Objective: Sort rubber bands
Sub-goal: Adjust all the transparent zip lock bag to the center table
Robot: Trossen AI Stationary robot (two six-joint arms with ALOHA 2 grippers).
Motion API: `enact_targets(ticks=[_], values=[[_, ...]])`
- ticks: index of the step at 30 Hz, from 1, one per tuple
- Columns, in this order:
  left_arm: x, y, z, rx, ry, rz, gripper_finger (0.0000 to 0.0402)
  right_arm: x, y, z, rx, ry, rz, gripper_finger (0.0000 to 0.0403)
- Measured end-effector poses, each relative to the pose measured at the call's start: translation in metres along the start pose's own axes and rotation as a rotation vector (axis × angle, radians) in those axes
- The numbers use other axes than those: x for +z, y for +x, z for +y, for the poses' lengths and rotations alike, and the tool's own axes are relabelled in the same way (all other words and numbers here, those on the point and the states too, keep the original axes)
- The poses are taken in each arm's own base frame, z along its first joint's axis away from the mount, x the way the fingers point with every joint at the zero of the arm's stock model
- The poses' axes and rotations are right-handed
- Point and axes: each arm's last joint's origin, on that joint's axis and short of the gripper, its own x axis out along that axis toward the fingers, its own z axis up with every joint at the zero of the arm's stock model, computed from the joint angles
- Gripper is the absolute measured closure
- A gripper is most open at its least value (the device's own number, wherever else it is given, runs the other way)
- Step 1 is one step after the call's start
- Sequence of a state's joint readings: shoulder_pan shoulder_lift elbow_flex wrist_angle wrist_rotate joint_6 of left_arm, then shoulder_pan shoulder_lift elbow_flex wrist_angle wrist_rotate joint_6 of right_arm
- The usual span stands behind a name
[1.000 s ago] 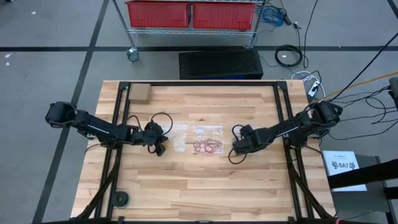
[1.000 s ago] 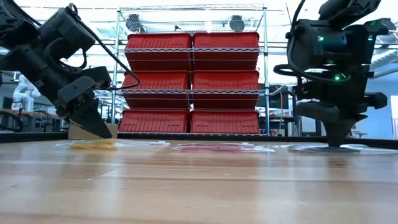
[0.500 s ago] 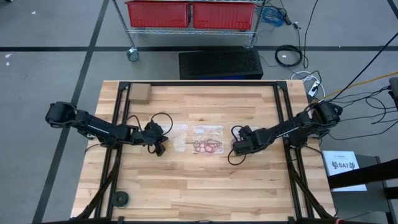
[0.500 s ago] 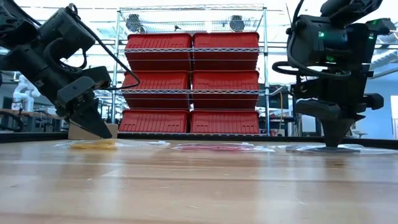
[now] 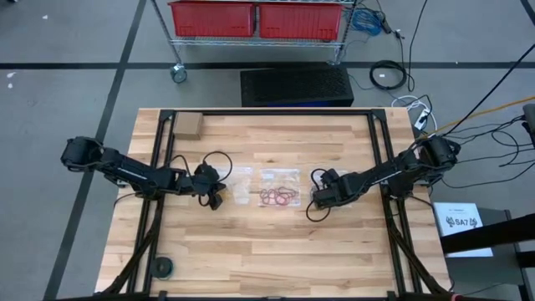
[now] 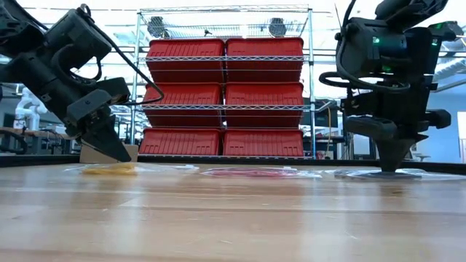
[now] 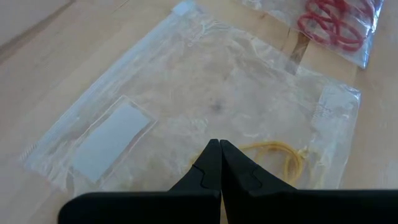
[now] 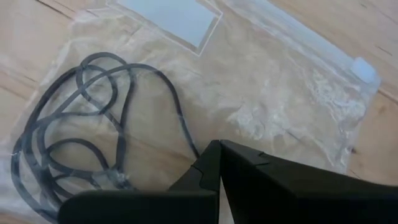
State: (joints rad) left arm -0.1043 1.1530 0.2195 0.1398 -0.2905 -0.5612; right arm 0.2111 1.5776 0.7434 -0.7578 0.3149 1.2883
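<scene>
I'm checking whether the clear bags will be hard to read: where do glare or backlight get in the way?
Left wrist view: the clear bag shows pale sheen, yellow bands still readable. Right wrist view: black bands stand out sharply. Low view: bright background leaves both arms as dark silhouettes.

Closed right hand [image 8: 219, 147] poised over clear bag [image 8: 280, 81] holding black rubber bands [image 8: 81, 130] on wooden bench [image 8: 348, 25].
</scene>
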Motion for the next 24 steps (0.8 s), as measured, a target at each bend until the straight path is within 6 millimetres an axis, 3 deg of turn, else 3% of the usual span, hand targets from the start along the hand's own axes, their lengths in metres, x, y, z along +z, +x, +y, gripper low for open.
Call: enact_targets(ticks=[24], values=[[0.0,0.0,-0.0001,0.0,0.0,0.0,0.0401,0.0074,0.0022,0.001,0.016,0.033,-0.031,0.0403]])
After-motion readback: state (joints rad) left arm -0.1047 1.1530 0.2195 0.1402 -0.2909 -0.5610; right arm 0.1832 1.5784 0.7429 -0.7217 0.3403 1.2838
